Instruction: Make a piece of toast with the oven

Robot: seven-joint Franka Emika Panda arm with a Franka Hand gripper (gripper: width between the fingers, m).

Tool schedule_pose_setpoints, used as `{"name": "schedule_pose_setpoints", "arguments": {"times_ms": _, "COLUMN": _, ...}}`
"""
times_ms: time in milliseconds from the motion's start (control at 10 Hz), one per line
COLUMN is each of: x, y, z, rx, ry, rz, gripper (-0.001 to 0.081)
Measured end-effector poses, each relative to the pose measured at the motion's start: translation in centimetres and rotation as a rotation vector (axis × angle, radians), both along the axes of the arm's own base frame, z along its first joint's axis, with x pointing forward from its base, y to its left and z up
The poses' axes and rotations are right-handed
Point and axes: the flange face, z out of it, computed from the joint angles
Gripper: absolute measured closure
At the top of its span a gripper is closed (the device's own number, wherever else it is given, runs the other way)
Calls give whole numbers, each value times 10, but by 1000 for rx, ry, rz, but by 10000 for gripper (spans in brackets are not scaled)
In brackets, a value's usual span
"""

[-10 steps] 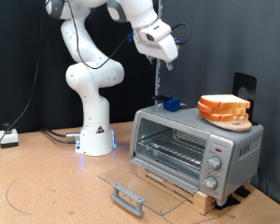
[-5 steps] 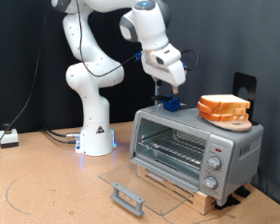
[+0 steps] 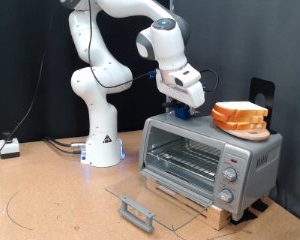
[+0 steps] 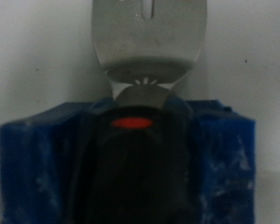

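Note:
The oven (image 3: 252,156) stands at the exterior view's right. Its glass door (image 3: 150,192) lies open and flat, handle (image 3: 137,212) towards the front, and the wire rack (image 3: 185,158) inside is bare. A pile of bread slices (image 3: 240,116) sits on the oven's top. No single piece of toast shows apart from it. My gripper (image 3: 184,106) is low over a blue block (image 3: 183,113) on the oven's top. The wrist view shows a metal spatula blade (image 4: 149,37) with a black handle (image 4: 131,159) over the blue block (image 4: 37,159). My fingers are hidden there.
Two round knobs (image 3: 230,181) sit on the oven's side panel. The oven rests on a wooden base (image 3: 190,204). A black stand (image 3: 261,95) rises behind the bread. The arm's white base (image 3: 102,145) stands at the back left, with cables (image 3: 50,146) on the brown table.
The gripper has come down and to the right, from high above the oven to just over the blue block. The oven, door and bread have not moved.

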Motion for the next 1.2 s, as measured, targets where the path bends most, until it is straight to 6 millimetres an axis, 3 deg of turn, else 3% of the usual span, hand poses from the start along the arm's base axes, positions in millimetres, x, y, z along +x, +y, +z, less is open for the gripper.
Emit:
{"name": "schedule_pose_setpoints", "arguments": {"times_ms": 400, "x": -1, "y": 6, "z": -8, "rx": 26, "ry": 3, "rz": 49, "gripper": -1}}
{"name": "schedule_pose_setpoints", "arguments": {"times_ms": 1200, "x": -2, "y": 15, "z": -6, "rx": 41, "ry": -55, "rz": 140, "gripper": -1}}
